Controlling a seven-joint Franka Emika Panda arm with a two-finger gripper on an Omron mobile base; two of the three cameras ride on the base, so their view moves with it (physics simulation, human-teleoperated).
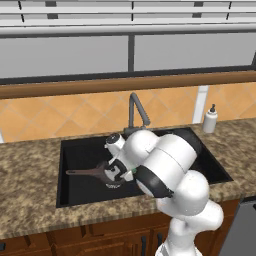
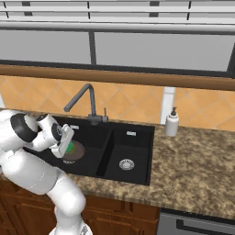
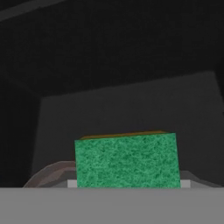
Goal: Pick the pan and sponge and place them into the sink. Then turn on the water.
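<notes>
Tool (image 2: pixel 69 149) closed on sponge (image 3: pixel 127 160), left of frame over pan (image 1: pixel 102 172) lying in sink (image 2: pixel 133 140); release and water pending

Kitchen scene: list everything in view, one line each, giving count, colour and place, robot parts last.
sink: one, black, double basin set in the counter.
pan: one, dark brown, lying in the wide basin, handle pointing left.
sponge: one, green top with a yellowish underside, between the gripper's fingers, just above the pan.
faucet: one, dark grey gooseneck, behind the sink, no water running.
soap bottle: one, white, on the counter right of the sink.
counter: one, speckled brown stone, around the sink.
cabinets: dark brown wood, under the counter.
gripper: one, white, low in the wide basin, closed on the sponge.
</notes>
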